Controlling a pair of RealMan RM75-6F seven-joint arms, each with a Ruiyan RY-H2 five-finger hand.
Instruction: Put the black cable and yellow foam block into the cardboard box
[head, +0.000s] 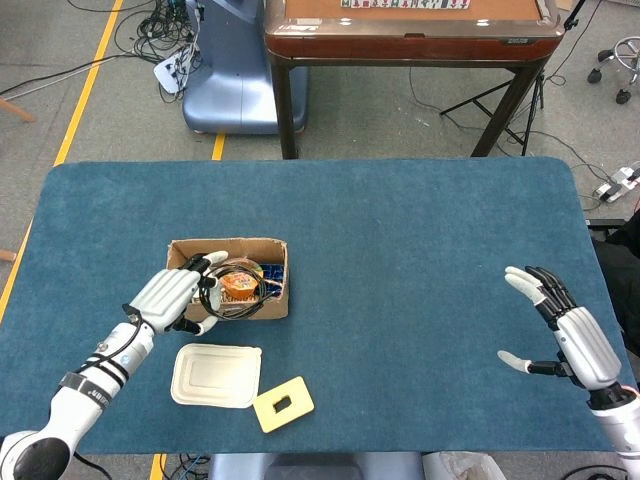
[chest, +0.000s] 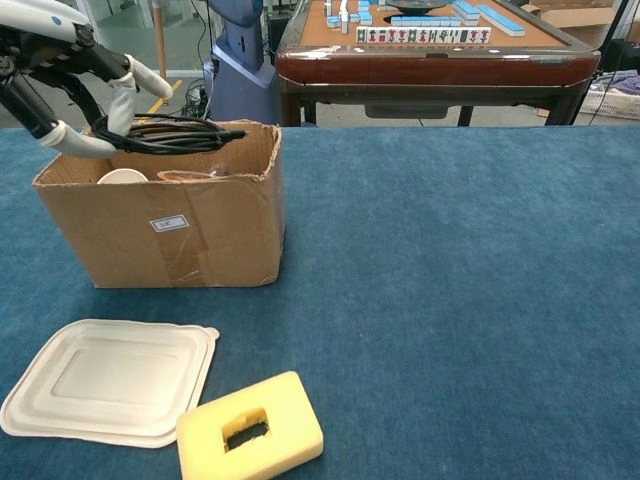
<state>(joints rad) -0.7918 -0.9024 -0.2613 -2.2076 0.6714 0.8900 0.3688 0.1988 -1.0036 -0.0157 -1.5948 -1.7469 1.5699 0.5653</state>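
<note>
Left hand (head: 178, 296) pinches the coiled black cable (chest: 165, 134) just above the cardboard box (chest: 190, 235) opening; lower before letting go so no loop drapes over the rim; yellow foam block (chest: 250, 428) lies on the table nearer the robot; right hand (head: 567, 329) spread, idle.

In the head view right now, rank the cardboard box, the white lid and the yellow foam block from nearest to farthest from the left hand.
1. The cardboard box: directly under the left hand, which holds the black cable over its opening.
2. The white lid: on the table just below the hand, toward the near edge.
3. The yellow foam block: beyond the lid's right corner, by the near edge.
</note>
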